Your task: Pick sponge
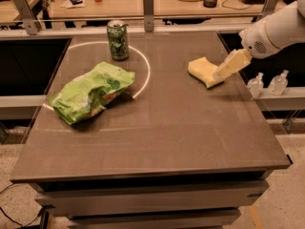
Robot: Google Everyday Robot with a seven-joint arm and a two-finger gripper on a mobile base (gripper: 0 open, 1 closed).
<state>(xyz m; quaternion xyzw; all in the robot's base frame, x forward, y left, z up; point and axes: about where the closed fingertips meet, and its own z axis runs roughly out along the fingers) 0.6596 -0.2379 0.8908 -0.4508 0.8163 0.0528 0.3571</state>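
The pale yellow sponge (202, 70) lies flat on the dark table (157, 128), at the far right. My gripper (224, 70) comes in from the right on a white arm (276, 30) and points down and to the left. Its pale yellow tip sits over the sponge's right end, right at the sponge. From this angle I cannot tell whether it touches the sponge.
A wrinkly green snack bag (90, 92) lies at the left middle. A green soda can (117, 40) stands at the back, inside a white circle marking. Two small clear bottles (267, 84) stand on a ledge beyond the table's right edge.
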